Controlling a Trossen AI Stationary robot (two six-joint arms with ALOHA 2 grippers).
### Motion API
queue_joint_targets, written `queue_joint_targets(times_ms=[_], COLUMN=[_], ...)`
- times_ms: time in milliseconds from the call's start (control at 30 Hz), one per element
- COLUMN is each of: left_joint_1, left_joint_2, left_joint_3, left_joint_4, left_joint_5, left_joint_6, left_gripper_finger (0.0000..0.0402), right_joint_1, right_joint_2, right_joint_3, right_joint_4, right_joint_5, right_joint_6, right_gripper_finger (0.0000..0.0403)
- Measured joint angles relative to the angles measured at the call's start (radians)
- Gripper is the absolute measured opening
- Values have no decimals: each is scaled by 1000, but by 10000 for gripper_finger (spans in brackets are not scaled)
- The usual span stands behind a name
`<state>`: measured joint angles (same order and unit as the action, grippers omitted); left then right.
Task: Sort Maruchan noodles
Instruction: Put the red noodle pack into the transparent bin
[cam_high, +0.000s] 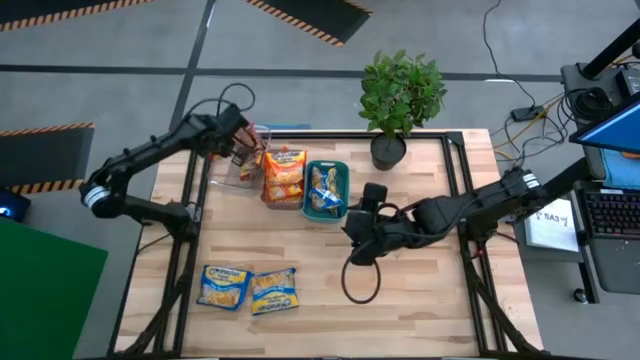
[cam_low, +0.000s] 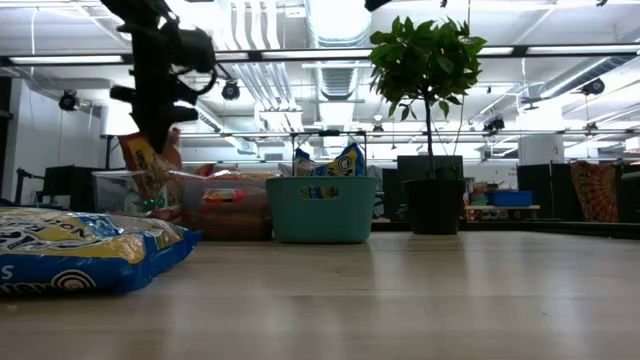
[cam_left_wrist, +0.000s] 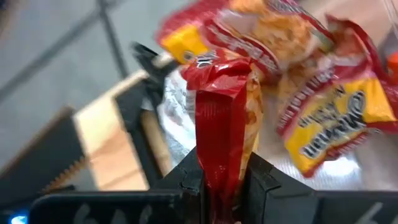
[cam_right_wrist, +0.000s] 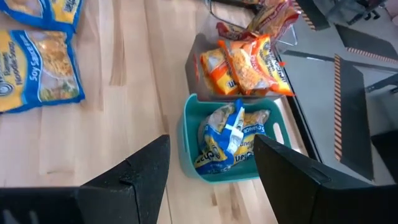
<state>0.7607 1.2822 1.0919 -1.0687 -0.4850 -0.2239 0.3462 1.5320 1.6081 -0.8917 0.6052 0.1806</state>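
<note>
Above the clear bin (cam_high: 237, 165), at the far left of the row of three bins, a red packet (cam_left_wrist: 221, 124) hangs upright, pinched between the fingers of the left hand (cam_high: 243, 146). That hand is closed tightly on the packet's upper end, and the wrapper hangs down below the grip. More red packets (cam_left_wrist: 323, 118) lie below it inside the clear bin.

Just right of the clear bin, the middle bin (cam_right_wrist: 202, 68) holds orange packets (cam_high: 284, 175) lying face up, packed together. Right of that again, touching it, the teal bin (cam_high: 326, 190) holds blue-and-yellow packets (cam_right_wrist: 229, 140), some upright, with their tops showing above its rim in the low view.

Well apart from the clear bin, toward the near edge of the table (cam_high: 420, 290), two more blue-and-yellow packets (cam_high: 248, 288) lie flat side by side, just touching.

The right hand (cam_high: 356, 228) hovers off the clear bin's right, past the teal bin and just beyond its near right corner. Its fingers (cam_right_wrist: 134, 180) stand well apart with nothing between them, and the teal bin shows through the gap.

A potted plant (cam_high: 398, 105) stands at the table's far edge, beyond the teal bin and farther from the clear bin.
</note>
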Motion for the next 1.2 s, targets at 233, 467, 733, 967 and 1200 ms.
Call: queue_joint_targets(times_ms=[233,467,733,967,1200], left_joint_1=[48,32,29,28,33], left_joint_2=[102,131,122,136,191], left_joint_3=[49,140,204,134,47], left_joint_4=[-45,-165,-215,-214,-115], left_joint_5=[85,87,116,163,155], left_joint_6=[83,81,77,97,91], left_gripper_finger=[35,35,35,35,35], right_joint_1=[0,0,0,18,52], right_joint_2=[37,42,41,41,41], right_joint_3=[0,-1,-2,-13,-32], right_joint_4=[-34,-47,-113,-131,-114], right_joint_5=[0,0,-2,-2,-2], right_joint_6=[1,25,118,198,233], right_gripper_finger=[221,221,221,221,221])
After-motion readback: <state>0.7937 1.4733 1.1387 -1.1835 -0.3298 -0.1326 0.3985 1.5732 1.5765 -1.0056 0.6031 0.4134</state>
